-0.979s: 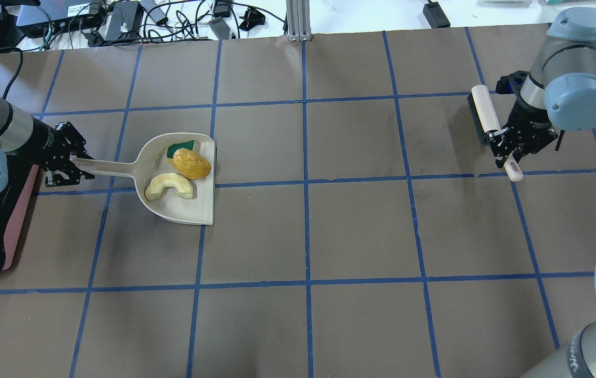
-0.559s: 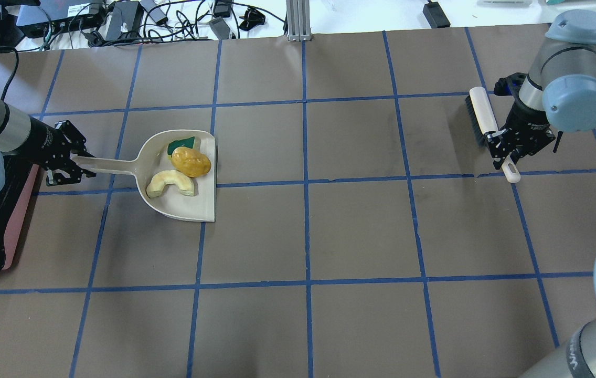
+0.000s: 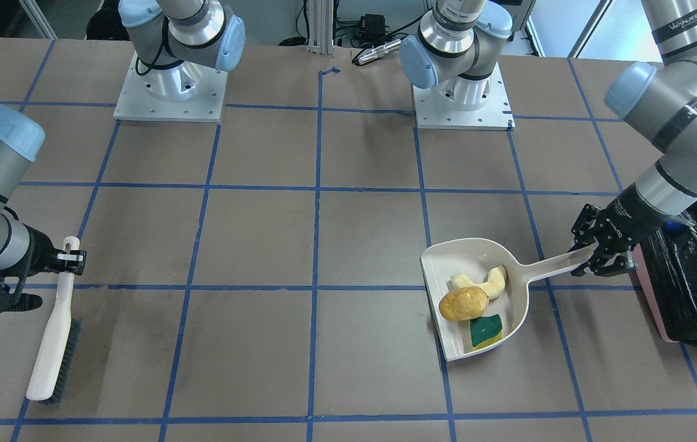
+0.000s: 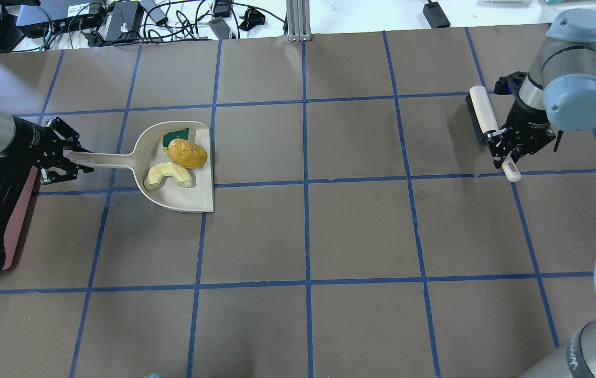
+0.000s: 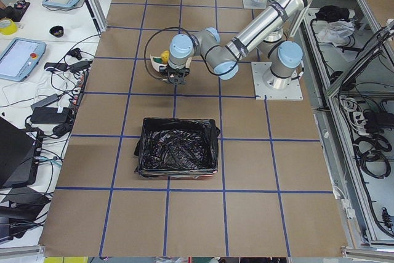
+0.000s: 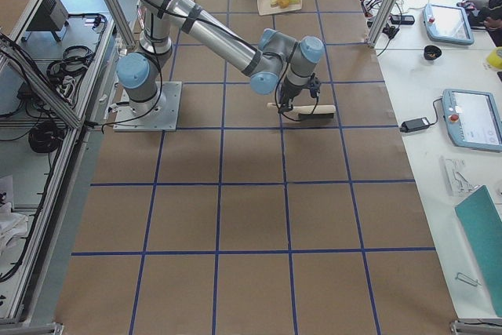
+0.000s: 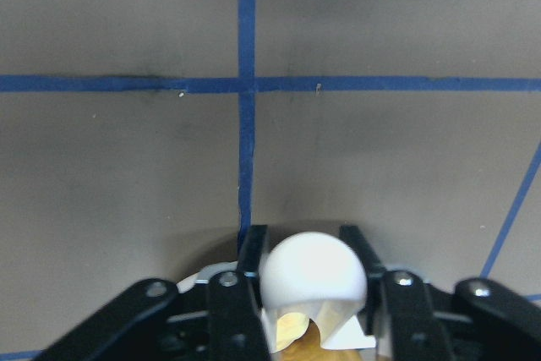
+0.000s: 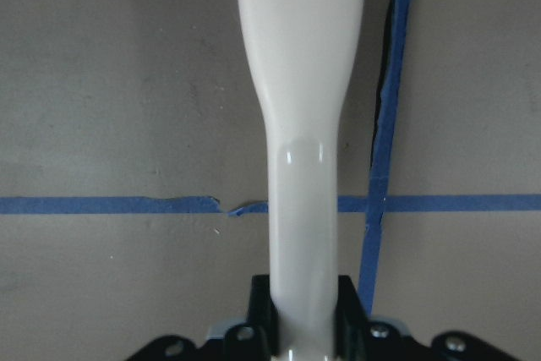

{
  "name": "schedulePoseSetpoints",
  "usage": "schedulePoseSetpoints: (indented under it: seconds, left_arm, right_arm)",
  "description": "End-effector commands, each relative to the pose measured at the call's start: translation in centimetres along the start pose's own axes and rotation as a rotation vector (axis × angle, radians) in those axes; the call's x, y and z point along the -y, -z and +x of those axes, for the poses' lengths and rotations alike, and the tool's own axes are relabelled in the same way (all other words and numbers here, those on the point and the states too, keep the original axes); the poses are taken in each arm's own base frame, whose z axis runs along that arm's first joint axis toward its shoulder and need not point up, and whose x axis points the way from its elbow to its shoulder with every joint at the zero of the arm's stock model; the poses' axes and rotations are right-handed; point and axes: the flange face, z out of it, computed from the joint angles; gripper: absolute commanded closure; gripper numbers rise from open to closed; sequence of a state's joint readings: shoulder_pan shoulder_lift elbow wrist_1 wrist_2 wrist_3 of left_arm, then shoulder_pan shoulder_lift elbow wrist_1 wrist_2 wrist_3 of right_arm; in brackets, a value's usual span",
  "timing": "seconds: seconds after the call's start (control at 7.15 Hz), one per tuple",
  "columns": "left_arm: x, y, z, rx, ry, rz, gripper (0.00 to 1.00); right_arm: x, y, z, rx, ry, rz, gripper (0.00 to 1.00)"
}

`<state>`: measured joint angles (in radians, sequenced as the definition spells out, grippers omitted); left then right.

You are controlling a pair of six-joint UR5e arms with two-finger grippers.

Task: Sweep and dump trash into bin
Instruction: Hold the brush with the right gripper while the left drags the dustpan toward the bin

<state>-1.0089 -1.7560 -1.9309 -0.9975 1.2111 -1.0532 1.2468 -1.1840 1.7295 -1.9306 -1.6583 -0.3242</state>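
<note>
Here's the wide brown table (image 4: 361, 236), cut into big squares by blue tape lines (image 4: 307, 231), with a few strips ragged at the joins. Along the far edge runs a white bench (image 4: 361, 13) crowded with black power bricks (image 4: 122, 21) and tangled cables (image 4: 182, 26). An aluminium post (image 4: 298, 21) stands right at the table's border. From the side view, that bench carries teal-cased tablets (image 5: 21, 56) and a black laptop (image 5: 15, 152). Across the table, looped cables (image 5: 372, 130) hang in a metal frame. The light is bright and even, the shadows soft.
</note>
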Motion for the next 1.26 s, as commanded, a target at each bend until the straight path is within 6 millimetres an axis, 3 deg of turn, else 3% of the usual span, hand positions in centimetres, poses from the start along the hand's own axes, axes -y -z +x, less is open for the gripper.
schedulePoseSetpoints:
  seconds: [0.0,0.42,0.7,0.98,1.12]
  left_arm:
    - [0.2,1.4,0.0,-0.053,0.008,-0.042,1.00]
    - [0.3,1.6,-0.5,-0.070,0.008,-0.065,1.00]
    - [1.4,-1.7,-1.7,-0.034,-0.021,-0.044,1.00]
    - [2.8,-2.5,-1.6,-0.021,-0.040,0.053,1.00]
    - [2.9,-2.1,-1.3,-0.002,-0.048,0.123,0.52]
  right_arm:
    - [-0.1,0.2,0.9,-0.003,-0.002,0.003,1.00]
    - [-0.1,-0.4,1.6,0.010,-0.013,-0.005,1.00]
    - [-0.1,-0.5,1.6,0.010,-0.014,-0.005,1.00]
    - [0.0,-0.8,1.6,0.012,-0.020,-0.010,1.00]
    - [0.0,-0.8,1.6,0.012,-0.019,-0.010,1.00]
